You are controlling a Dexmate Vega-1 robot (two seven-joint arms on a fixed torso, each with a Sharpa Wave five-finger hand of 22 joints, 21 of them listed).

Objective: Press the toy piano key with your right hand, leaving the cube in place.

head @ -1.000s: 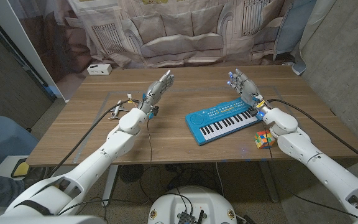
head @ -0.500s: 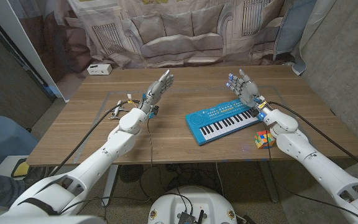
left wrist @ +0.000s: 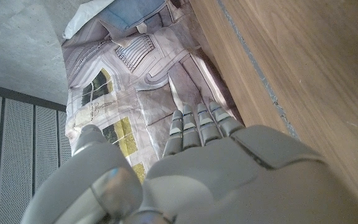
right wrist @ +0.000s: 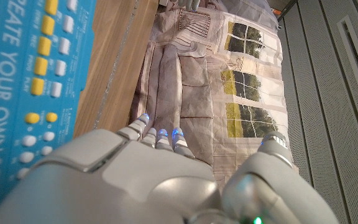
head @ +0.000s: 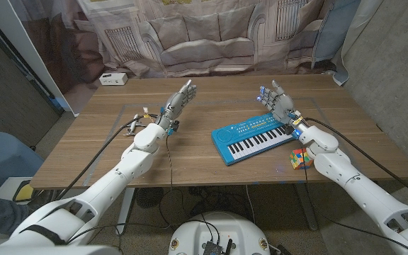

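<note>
We judge that the main risk is at the right forearm: the small multicoloured puzzle cube (head: 299,159) lies on the wooden table (head: 190,156) just beside the near right corner of the blue plastic toy piano with black and white keys (head: 255,136), and the arm passes close over it, so a low or sideways approach to the keys could push the cube out of place. A flat press with several fingers could also sound more than 1 key. The right hand (head: 278,102) is raised at the far right end of the piano, fingers extended and a little apart, holding nothing; it does not touch the piano. The left hand (head: 180,100) is also raised with fingers straight, holding nothing, well apart from the piano.
</note>
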